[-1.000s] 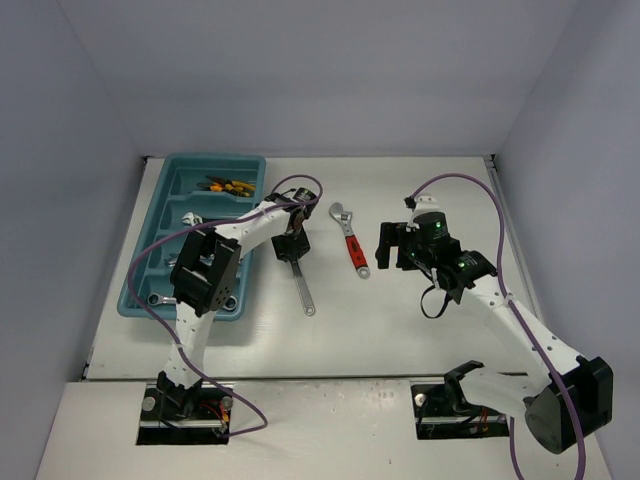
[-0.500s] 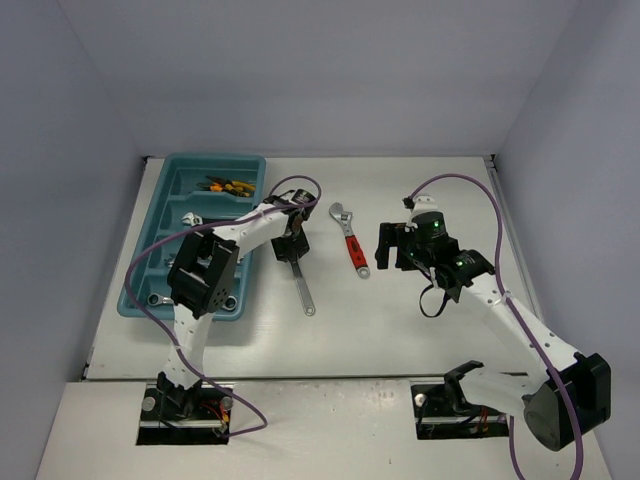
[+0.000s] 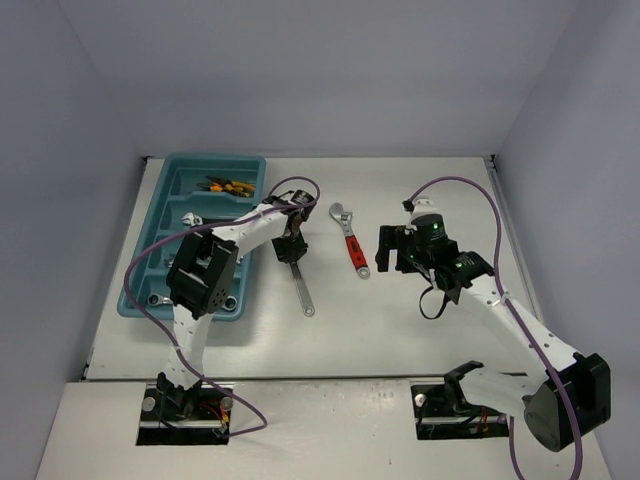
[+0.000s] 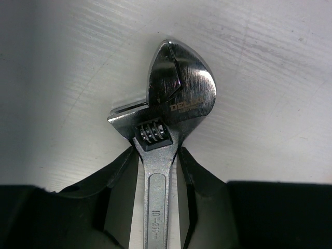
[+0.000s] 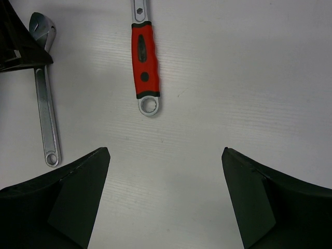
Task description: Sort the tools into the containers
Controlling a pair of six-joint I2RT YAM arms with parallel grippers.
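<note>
A silver adjustable wrench (image 3: 303, 290) lies on the table right of the teal-blue tray (image 3: 205, 158). My left gripper (image 3: 291, 247) is down at its head end. In the left wrist view my left gripper (image 4: 157, 155) is shut on the wrench (image 4: 179, 98), the fingers pressing the neck just below the head. A red-handled wrench (image 3: 352, 245) lies at the middle of the table. My right gripper (image 3: 385, 248) hovers just right of it, open and empty. The right wrist view shows my right gripper (image 5: 165, 155) with the red wrench (image 5: 143, 57) ahead and the silver wrench (image 5: 44, 104) at left.
The tray's long compartments hold orange and yellow handled tools (image 3: 228, 186) at the far end, a small silver wrench (image 3: 190, 218) and another (image 3: 155, 298) near the front. White walls close the table at the back and sides.
Almost nothing has moved. The left arm's elbow has shifted a little. Both wrenches and both grippers stay in place.
</note>
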